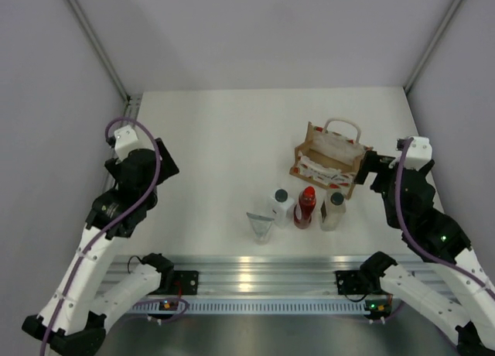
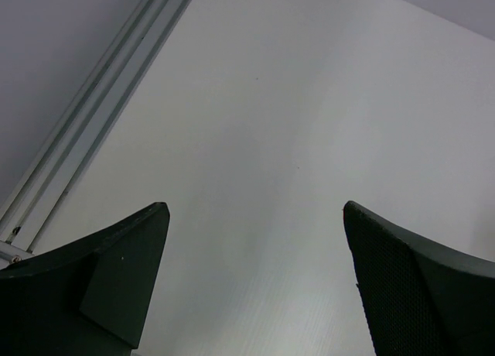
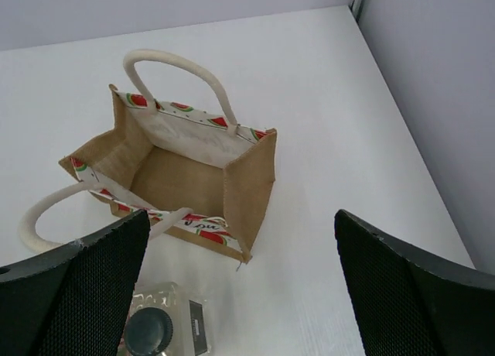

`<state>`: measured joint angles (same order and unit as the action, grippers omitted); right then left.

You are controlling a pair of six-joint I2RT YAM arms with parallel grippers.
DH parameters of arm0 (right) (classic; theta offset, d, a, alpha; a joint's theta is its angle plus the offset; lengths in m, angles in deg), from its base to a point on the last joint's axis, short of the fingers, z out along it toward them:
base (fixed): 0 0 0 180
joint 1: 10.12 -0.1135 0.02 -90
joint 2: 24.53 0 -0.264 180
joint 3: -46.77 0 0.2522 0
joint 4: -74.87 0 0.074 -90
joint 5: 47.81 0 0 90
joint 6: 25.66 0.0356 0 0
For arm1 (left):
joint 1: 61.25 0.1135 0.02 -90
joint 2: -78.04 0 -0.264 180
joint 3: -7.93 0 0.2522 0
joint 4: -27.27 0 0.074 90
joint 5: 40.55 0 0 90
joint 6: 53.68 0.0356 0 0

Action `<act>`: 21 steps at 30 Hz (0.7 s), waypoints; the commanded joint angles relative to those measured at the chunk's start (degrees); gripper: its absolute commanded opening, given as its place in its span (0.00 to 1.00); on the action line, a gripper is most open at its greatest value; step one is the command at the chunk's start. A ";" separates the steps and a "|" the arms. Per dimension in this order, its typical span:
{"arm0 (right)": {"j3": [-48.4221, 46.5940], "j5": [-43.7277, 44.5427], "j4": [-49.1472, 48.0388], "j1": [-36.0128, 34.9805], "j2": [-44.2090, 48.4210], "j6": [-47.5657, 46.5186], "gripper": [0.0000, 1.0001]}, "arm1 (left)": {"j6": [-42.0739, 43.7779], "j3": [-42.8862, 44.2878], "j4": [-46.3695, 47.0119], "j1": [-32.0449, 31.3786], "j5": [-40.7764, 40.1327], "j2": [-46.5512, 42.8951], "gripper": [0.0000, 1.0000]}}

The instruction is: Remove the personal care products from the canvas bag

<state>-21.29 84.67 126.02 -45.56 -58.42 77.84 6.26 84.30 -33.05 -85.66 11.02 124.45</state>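
My right gripper [image 3: 241, 220] gapes wide, holding nothing; the canvas bag [image 3: 186, 174] stands upright at my view's upper left, mouth up, long axis left-right. Below it in the top view stand grey pouch [image 1: 261, 225], white bottle [image 1: 281, 202], red bottle [image 1: 305, 207] and clear bottle [image 1: 334, 210], this last cut off at my view's bottom edge. My left gripper [image 2: 255, 213] gapes over the table [image 2: 294, 100]

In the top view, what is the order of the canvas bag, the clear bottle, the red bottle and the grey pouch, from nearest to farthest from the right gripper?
1. canvas bag, directly beside the right gripper
2. clear bottle, right end of the row
3. red bottle, middle of the row
4. grey pouch, left end of the row
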 commanded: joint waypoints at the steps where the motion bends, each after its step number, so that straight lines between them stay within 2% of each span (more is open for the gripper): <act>1: -1.42 1.92 4.62 0.55 3.46 -2.60 0.99 | 0.09 -2.49 1.83 0.23 -2.61 -2.64 0.98; 10: -3.00 1.99 8.92 0.55 10.33 -4.18 0.99 | 1.15 -6.18 2.00 0.23 -2.96 -6.51 0.98; 15: -2.03 2.87 10.33 0.55 11.39 -4.01 0.99 | 1.67 -9.78 5.25 0.23 -1.21 -8.18 0.98; 21: -1.95 3.31 10.69 0.55 11.65 -3.74 0.99 | 2.73 -9.96 5.79 0.32 -0.50 -7.04 0.98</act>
<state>-21.82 86.23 135.15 -45.56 -47.34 74.43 7.85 74.70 -30.78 -85.66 10.47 117.02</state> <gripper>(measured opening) 0.993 0.984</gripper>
